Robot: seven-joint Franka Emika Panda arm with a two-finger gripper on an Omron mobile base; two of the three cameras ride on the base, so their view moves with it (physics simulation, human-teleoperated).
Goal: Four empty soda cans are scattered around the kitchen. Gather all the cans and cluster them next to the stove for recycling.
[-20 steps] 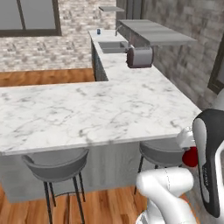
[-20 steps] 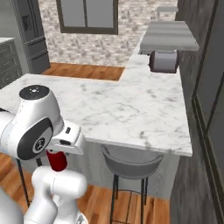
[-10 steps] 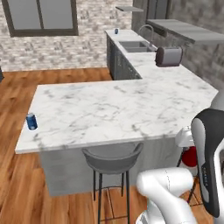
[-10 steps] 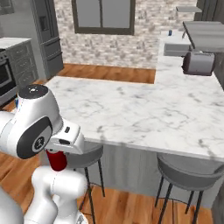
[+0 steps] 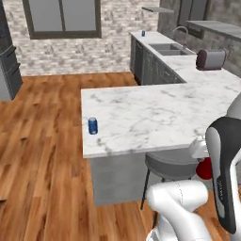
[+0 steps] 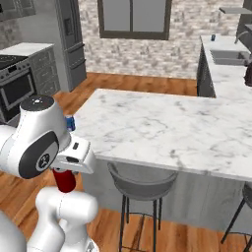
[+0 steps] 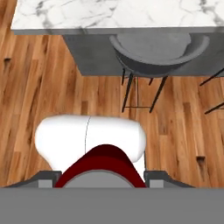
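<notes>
Red can being carried while the base is being swung round to the kitchen's left side.

Since half a second ago both base views have been shifted as a whole, so it is the camera that is being moved, not the things: the stove (image 6: 14,63) is now being brought into sight at far left, which suits a delivery run. A blue can (image 5: 92,125) is being shown upright at the worktop (image 5: 155,117) corner, long axis vertical; a second blue can (image 5: 143,33) is being left upright, well apart, near the sink. At right, the red can (image 5: 204,168) is being held clamped in the hand (image 7: 103,175), low beside the stool (image 5: 169,162), probably with its long axis near vertical.
</notes>
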